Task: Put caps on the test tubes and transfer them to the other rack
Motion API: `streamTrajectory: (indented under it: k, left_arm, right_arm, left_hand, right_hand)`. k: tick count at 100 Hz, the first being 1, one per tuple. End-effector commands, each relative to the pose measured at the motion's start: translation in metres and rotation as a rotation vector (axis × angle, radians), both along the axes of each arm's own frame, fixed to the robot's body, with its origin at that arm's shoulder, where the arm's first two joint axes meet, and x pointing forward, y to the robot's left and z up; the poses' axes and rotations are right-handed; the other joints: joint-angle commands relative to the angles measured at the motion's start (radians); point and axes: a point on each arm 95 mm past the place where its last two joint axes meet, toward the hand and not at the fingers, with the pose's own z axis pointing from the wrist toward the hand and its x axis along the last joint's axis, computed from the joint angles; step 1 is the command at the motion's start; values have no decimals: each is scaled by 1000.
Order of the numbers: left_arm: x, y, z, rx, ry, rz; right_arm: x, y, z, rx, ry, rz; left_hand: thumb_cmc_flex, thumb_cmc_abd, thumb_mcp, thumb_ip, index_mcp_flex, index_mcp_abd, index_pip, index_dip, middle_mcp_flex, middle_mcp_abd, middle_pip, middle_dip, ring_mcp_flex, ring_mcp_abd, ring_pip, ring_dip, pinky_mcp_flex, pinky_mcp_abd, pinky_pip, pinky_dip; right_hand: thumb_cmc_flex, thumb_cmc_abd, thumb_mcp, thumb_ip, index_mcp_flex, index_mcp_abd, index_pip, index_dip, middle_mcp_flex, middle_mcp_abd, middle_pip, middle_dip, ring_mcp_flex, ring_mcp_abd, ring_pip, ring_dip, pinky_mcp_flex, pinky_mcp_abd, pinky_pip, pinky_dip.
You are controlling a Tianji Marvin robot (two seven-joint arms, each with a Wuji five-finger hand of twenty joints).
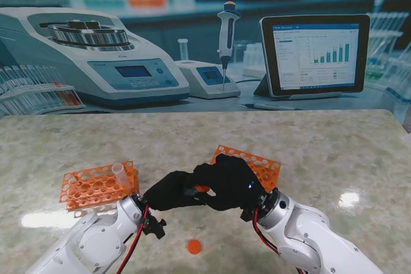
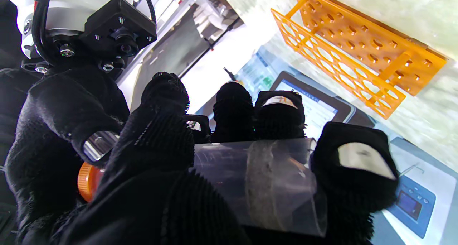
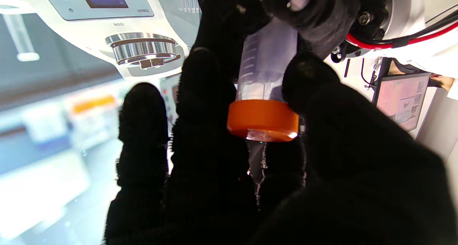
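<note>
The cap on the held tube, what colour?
Orange cap on the clear tube; right wrist view shows it best.

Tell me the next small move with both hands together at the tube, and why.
Probably keep the left hand steady on the clear plastic test tube and have the right hand twist the round orange cap tight. The cap sits on the tube's mouth between the right fingers, but I cannot tell whether it is fully seated.
</note>
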Motion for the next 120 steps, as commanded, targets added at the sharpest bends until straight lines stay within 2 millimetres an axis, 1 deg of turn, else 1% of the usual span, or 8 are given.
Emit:
streamTrajectory:
  k: [1,18,22,41,54,62,71,120]
  left_arm:
    - [-3,-10,19,-43,-47,-30]
    - [-3,-11,19,-42,-47,-32]
    - [-3,-11,19,-41,-46,-32]
    - [-4,-11,19,-39,-43,-31]
    - [-3,-11,19,-37,-39,-28]
    - [-3,-11,19,-34,-35,-28]
    - [-3,-11,19,-36,-29,-26]
    - [0,-10,19,-22,-16,-22]
  right_arm:
    - [-2,-1,-17,-32,46,4]
    - [-1,-1,-16,-27,59,30]
    - [-1,-1,-16,-29,66,37]
    - [-1,-2,-14,-35,93,60]
    - [-1,-2,-12,-20,87,79]
    - [-2,-3,-9,-8,69,87]
    - [-3,-4,-7,5,56,95]
    - [-8,-7,2,39,43,113]
  left_hand:
    - [25,53,21,0,-7,-129,20,33,1,-33,-6,3,-2,-4,34,19,25,-51,82,-3]
    - [25,52,21,-1,-6,-130,20,33,2,-32,-6,3,-2,-5,34,19,25,-51,82,-3]
    - [25,52,21,-1,-6,-130,20,33,2,-33,-6,3,-2,-5,34,19,25,-51,82,-3]
    - [23,52,20,-1,-6,-131,19,32,2,-35,-7,3,-2,-4,33,19,23,-51,81,-3]
    - [20,46,19,-2,-3,-135,16,25,0,-36,-14,-2,-5,-3,22,14,7,-45,64,-7]
    - [21,37,24,-2,-3,-134,14,12,-2,-35,-25,-10,-6,1,3,6,-8,-30,42,-6]
    - [21,31,28,-2,-7,-136,10,2,-6,-35,-35,-17,-10,3,-12,0,-25,-23,25,-5]
    - [-1,1,58,-5,-50,-147,-13,-93,-54,-47,-110,-69,-50,-2,-146,-37,-154,6,-117,21]
  right_hand:
    - [133,39,120,22,20,-24,31,-7,135,-73,40,-11,43,-23,36,18,32,-8,29,-1]
    - [186,89,177,19,73,-16,-24,53,131,-73,91,36,66,-33,87,38,63,-26,32,-24]
    - [193,98,190,14,84,-9,-57,101,125,-76,109,57,67,-34,99,60,66,-28,31,-22]
    - [207,120,218,7,105,-7,-73,149,118,-90,147,118,69,-41,157,122,88,-44,36,5]
    - [195,99,234,13,132,-27,-78,158,141,-104,142,118,72,-38,179,144,106,-53,33,17]
    - [166,64,258,32,178,-84,-80,160,173,-137,134,107,73,-32,206,154,123,-74,33,26]
    - [145,35,284,50,211,-113,-74,164,196,-156,134,102,77,-30,228,154,136,-79,36,30]
    - [134,9,321,50,230,-113,-66,170,210,-152,137,103,76,-30,252,143,147,-72,41,34]
